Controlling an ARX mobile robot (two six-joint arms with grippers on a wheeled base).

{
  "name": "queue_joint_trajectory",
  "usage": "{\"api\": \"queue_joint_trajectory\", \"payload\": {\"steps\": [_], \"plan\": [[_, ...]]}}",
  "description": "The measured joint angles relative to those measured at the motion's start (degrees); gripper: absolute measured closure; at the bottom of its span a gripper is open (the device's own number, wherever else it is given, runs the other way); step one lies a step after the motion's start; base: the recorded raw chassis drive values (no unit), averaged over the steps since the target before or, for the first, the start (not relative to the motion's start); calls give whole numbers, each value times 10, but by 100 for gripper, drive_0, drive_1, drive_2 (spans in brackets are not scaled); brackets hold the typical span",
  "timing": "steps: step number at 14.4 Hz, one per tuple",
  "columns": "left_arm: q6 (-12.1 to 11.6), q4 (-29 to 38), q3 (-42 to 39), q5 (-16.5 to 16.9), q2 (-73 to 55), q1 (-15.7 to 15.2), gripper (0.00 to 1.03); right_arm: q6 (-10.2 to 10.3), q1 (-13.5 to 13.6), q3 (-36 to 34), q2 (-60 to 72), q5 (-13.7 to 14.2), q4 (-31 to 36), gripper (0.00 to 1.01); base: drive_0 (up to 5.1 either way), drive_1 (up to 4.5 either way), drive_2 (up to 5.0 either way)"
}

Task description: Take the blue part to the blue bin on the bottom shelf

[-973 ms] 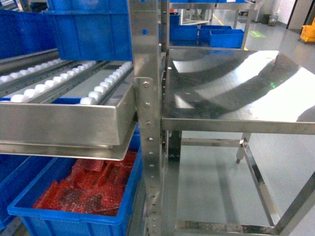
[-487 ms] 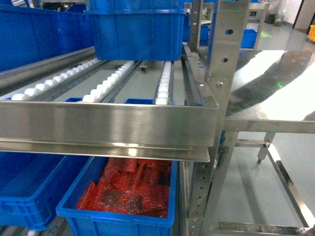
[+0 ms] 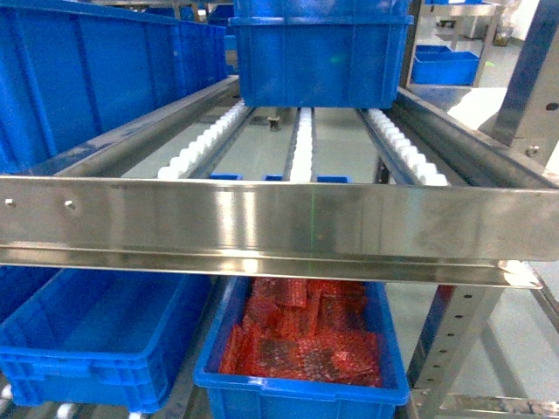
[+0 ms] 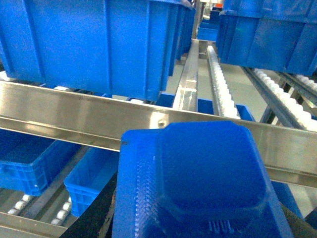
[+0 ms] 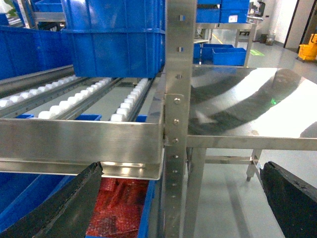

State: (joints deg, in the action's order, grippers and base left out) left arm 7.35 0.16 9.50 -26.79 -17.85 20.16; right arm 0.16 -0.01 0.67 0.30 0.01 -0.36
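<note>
We are carrying one blue part (image 4: pixel 198 183) in our left gripper (image 4: pixel 195 225), clamped on it, before the rack's front rail (image 3: pixel 279 223). Below sit two crates: the blue bin (image 3: pixel 96 336) left, a crate of red netted bags (image 3: pixel 306 336) right. Our right gripper (image 5: pixel 178 203) is spreading wide, holding nothing.

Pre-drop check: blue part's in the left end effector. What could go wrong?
1. The front rail overhangs both lower crates, so the blue part may clip it going in.
2. The blue bin sits right beside the crate of red netted bags; a drop could land there.
</note>
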Motion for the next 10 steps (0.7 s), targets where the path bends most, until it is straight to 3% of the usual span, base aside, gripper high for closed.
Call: {"api": "queue_joint_trajectory", "payload": {"steps": [8,10], "plan": [[0,-1,0,0,0,0,59,0,0,0,0,0,-1,3,-489,235,235],[0,-1,0,-2,1,0,59,0,0,0,0,-2,1,3,0,0,0]]}}
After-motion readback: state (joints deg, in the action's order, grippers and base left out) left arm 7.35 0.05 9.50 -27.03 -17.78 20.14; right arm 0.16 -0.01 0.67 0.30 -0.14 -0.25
